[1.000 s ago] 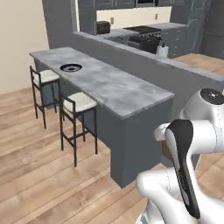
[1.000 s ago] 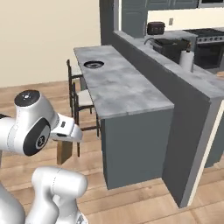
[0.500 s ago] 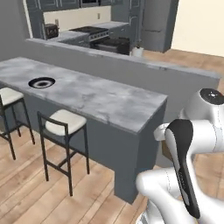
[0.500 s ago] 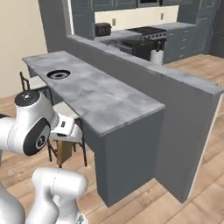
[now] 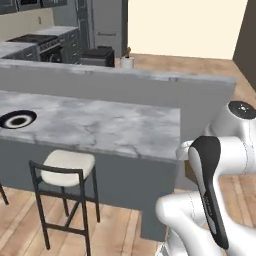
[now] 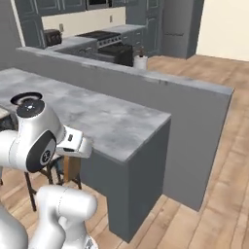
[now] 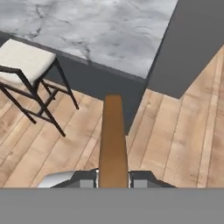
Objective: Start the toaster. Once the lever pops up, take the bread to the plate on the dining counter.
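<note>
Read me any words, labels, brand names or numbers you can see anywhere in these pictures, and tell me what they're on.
None can be read: the dining counter, plate, stool, and the bread in the claw carry no text. The distant appliances are too small to tell.

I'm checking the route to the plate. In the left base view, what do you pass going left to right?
The plate → the stool → the dining counter → the robot's arm.
</note>
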